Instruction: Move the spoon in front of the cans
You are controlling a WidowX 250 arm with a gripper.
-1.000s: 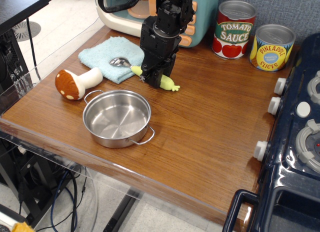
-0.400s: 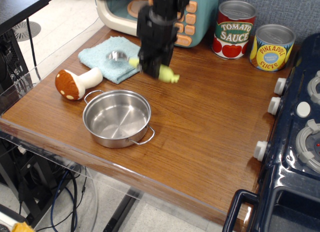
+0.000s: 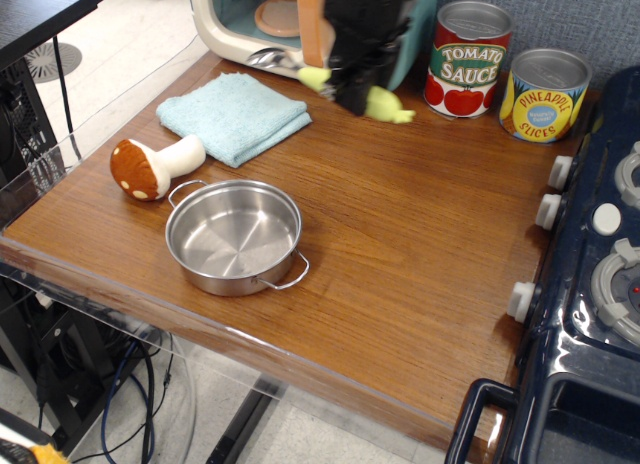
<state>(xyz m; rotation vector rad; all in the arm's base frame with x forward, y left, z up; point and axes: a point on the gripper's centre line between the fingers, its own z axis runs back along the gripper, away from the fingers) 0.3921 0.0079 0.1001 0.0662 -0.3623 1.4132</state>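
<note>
My gripper [image 3: 352, 87] is shut on the spoon [image 3: 385, 106] and holds it in the air above the back of the table. The spoon's yellow-green handle sticks out to the right of the fingers and its silver bowl [image 3: 268, 57] to the left. The Tomato Sauce can [image 3: 470, 59] stands at the back, just right of the gripper. The Pineapple Slices can [image 3: 544, 95] stands to its right.
A blue folded cloth [image 3: 235, 114] lies at the back left. A toy mushroom [image 3: 150, 166] lies left of a steel pot [image 3: 234, 235]. A toy oven [image 3: 260, 19] stands behind the gripper. A toy stove [image 3: 598, 244] with white knobs fills the right edge.
My gripper has lifted the spoon off the blue cloth and carried it up and to the right, toward the cans.
</note>
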